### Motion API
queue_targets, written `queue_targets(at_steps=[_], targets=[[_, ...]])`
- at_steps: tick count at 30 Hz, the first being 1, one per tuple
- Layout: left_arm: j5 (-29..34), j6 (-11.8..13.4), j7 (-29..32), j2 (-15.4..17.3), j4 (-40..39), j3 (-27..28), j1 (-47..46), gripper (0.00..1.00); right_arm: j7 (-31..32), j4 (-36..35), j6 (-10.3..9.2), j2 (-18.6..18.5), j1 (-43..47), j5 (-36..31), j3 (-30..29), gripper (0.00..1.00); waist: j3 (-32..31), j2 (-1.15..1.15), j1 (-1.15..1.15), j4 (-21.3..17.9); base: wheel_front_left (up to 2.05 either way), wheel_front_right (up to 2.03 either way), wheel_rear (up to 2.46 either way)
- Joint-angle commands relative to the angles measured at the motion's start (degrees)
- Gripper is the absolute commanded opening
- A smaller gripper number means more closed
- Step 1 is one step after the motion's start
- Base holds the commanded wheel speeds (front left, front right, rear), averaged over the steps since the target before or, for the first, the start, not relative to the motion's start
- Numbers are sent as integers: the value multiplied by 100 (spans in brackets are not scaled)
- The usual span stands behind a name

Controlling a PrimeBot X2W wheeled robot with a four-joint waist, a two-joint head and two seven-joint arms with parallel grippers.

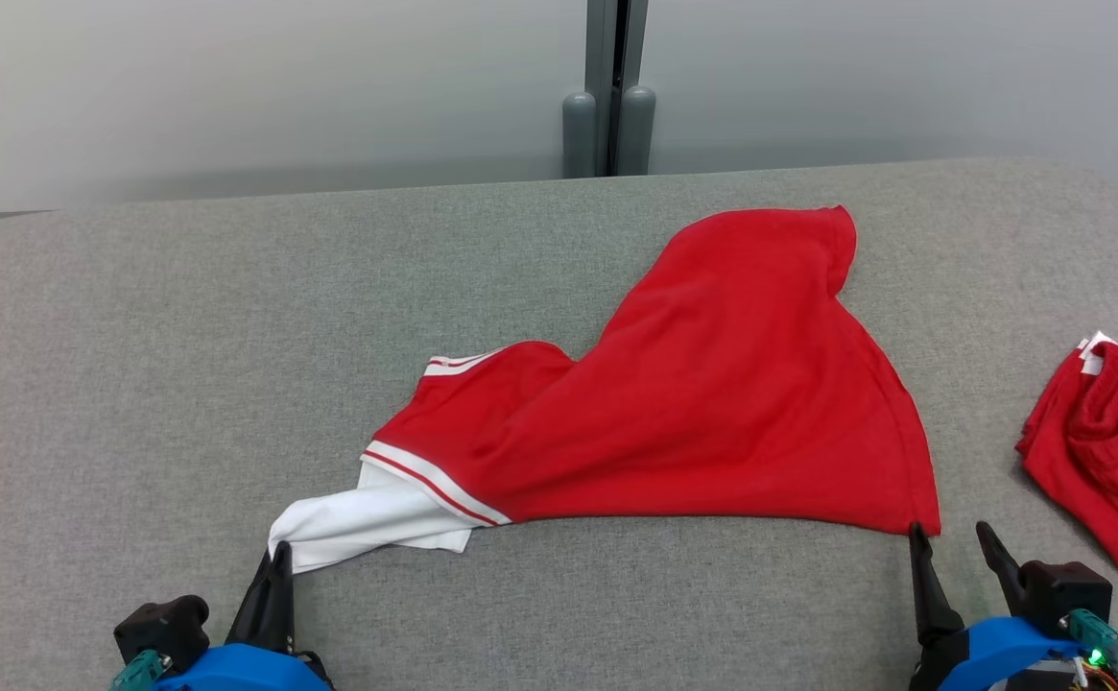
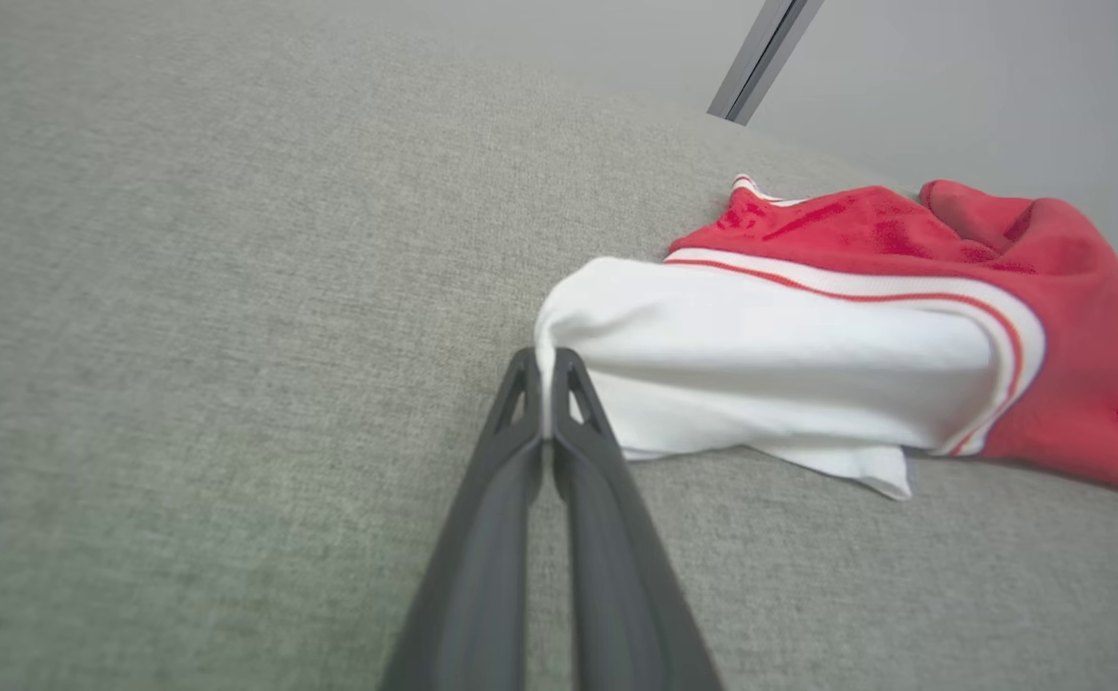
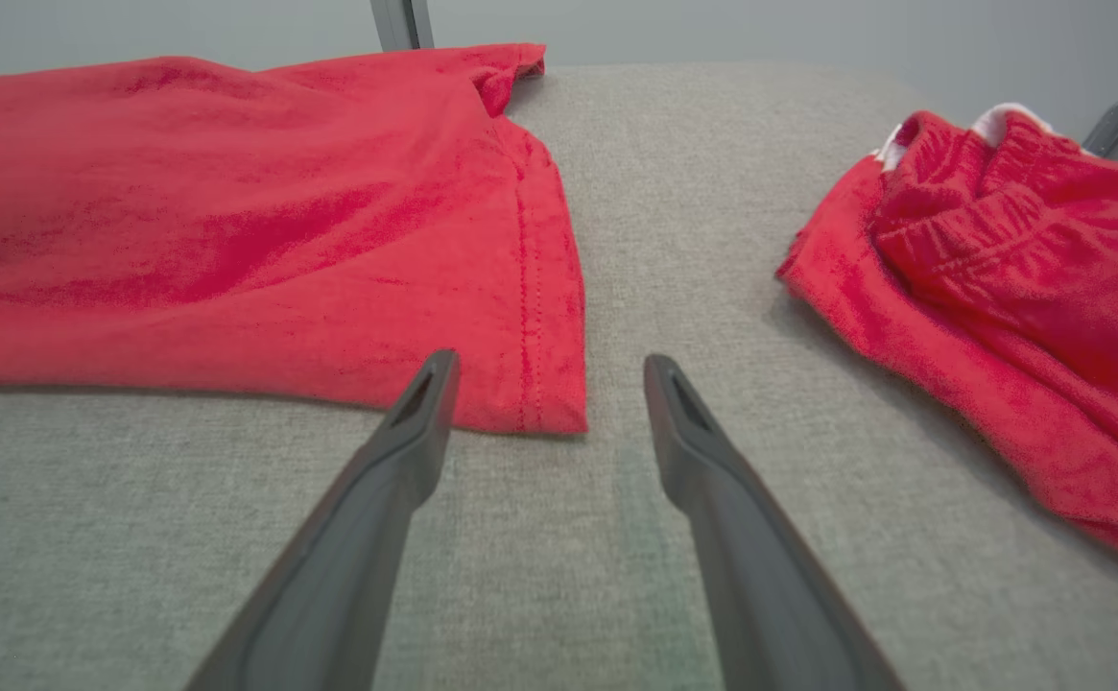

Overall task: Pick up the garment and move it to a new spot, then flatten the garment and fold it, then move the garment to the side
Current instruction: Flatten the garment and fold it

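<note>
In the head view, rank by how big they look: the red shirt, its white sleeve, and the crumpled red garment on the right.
1. red shirt
2. crumpled red garment, though the picture's edge cuts it off
3. white sleeve, somewhat smaller

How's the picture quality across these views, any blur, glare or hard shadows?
Head view: soft even light, no glare, the garment sharp with a thin shadow under its near hem. Left wrist view: the left gripper blurs toward the bottom edge. Right wrist view: the right gripper looks soft up close.
</note>
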Motion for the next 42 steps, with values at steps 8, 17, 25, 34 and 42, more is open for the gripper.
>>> queue_targets(at_steps=[8,17,25,34,42], targets=[[173,10,2,-33,-64,125,5,0,-20,320,1,-26,-171,106,-95,100,181,0,0,15,0,0,0],[139,10,2,51,-147,25,-108,0,-19,672,1,-26,-450,240,-130,100,360,0,0,102,0,0,0],[73,10,2,167,-199,-116,-131,0,16,1164,2,-2,-642,311,72,0,452,0,0,177,0,0,0],[137,10,2,102,-351,-35,-105,0,-13,662,2,-19,-510,605,145,0,175,0,0,114,0,0,0],[308,10,0,-13,-1330,367,-340,0,-20,-482,2,-26,-556,1417,298,0,-432,0,0,51,0,0,0]])
